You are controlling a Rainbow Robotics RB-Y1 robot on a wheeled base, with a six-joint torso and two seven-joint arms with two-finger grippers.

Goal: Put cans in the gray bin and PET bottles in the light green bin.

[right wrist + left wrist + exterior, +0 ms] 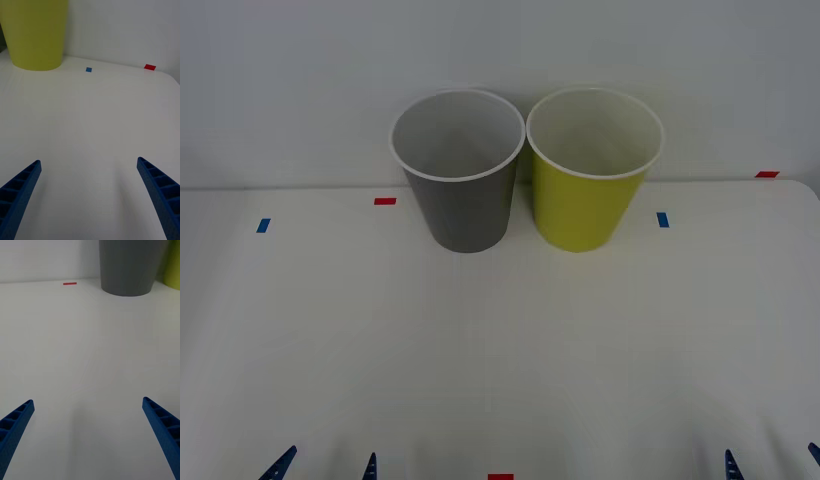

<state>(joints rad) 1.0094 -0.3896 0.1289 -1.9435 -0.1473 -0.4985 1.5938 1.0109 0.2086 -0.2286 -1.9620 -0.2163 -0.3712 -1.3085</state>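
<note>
Both pairs of jaws are standing spread wide and gripping nothing: the left gripper (88, 435) is hanging over bare white table (500, 360) at the near edge on the robot's left, and the right gripper (90, 195) is doing the same on the robot's right, with only the blue fingertips (280, 462) poking into the front view. At the far side of the table the gray bin (459, 170) is standing upright on the left, and the light green bin (592, 168) is standing upright just beside it on the right, their white rims nearly touching. I cannot tell whether either bin is holding anything, since their floors are hidden from this angle, and no can or PET bottle is lying on the tabletop. Small red and blue tape marks (385, 201) are dotting the surface. Judging from this, the main risk is sitting with the bins themselves: they are tall, tapered and narrow at the base, so an arm reaching across to drop something could clip a rim and tip one into its neighbour. Because the mouths are so close together, a release made slightly off centre could also send an item into the wrong bin.
</note>
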